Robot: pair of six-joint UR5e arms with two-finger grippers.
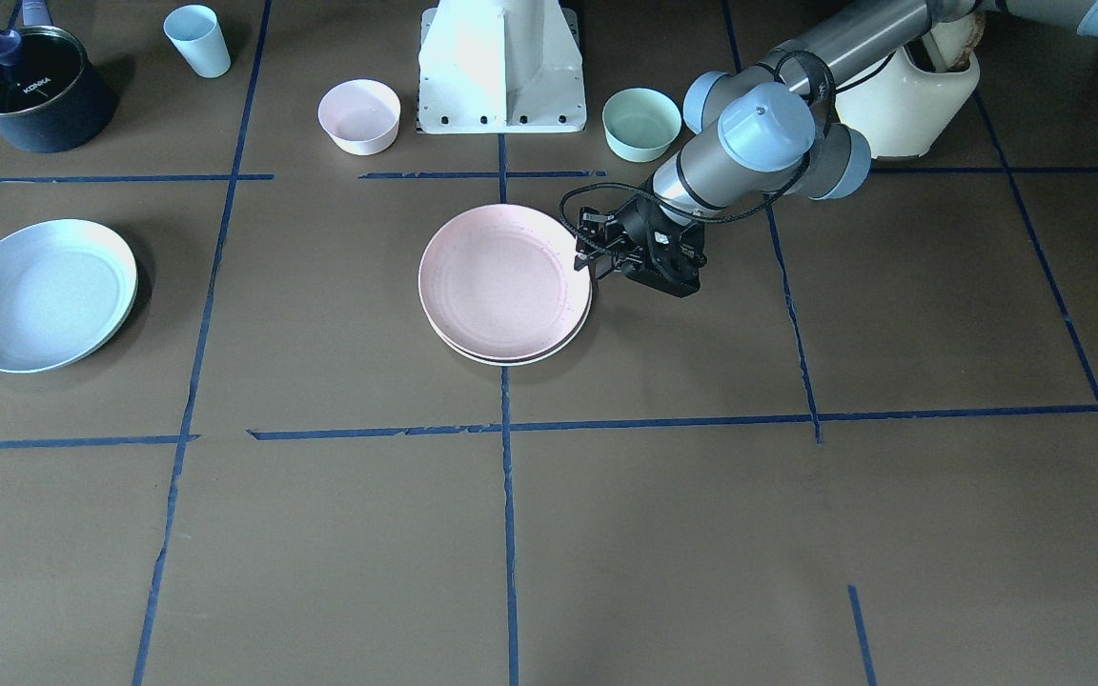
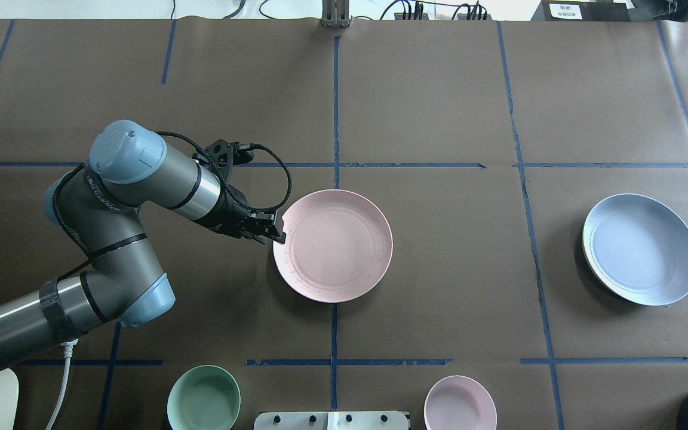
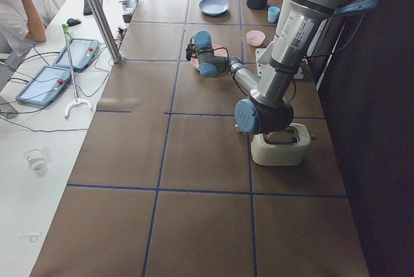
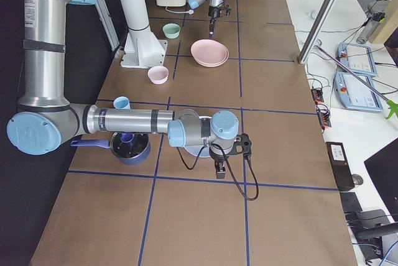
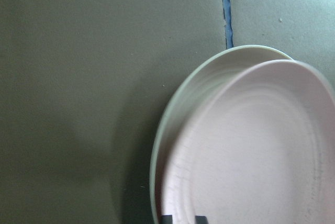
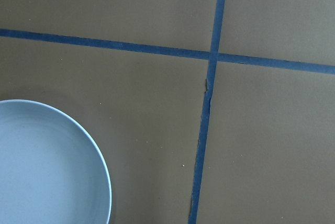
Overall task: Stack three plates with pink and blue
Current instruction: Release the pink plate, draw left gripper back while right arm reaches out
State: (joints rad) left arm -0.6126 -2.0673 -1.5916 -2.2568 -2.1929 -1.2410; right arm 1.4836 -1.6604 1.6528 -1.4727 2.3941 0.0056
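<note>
The pale pink plate point(image 1: 503, 281) lies on the cream-white plate point(image 1: 549, 353) at the table's middle, a little off-centre. The left wrist view shows the pink plate point(image 5: 251, 156) over the cream rim point(image 5: 178, 109). My left gripper point(image 1: 590, 257) is at the pink plate's rim point(image 2: 278, 234) and is partly open. The pale blue plate point(image 1: 42, 293) lies alone at my far right point(image 2: 641, 249); the right wrist view shows part of it point(image 6: 47, 166). My right gripper point(image 4: 219, 168) shows in the exterior right view, and it is open.
A small pink bowl point(image 1: 359, 115) and a mint-green bowl point(image 1: 641, 123) stand beside the robot's base point(image 1: 501, 67). A dark pot point(image 1: 32, 93) and a pale blue cup point(image 1: 198, 40) stand at the back, on my right. A cream toaster point(image 1: 911, 95) stands behind my left arm.
</note>
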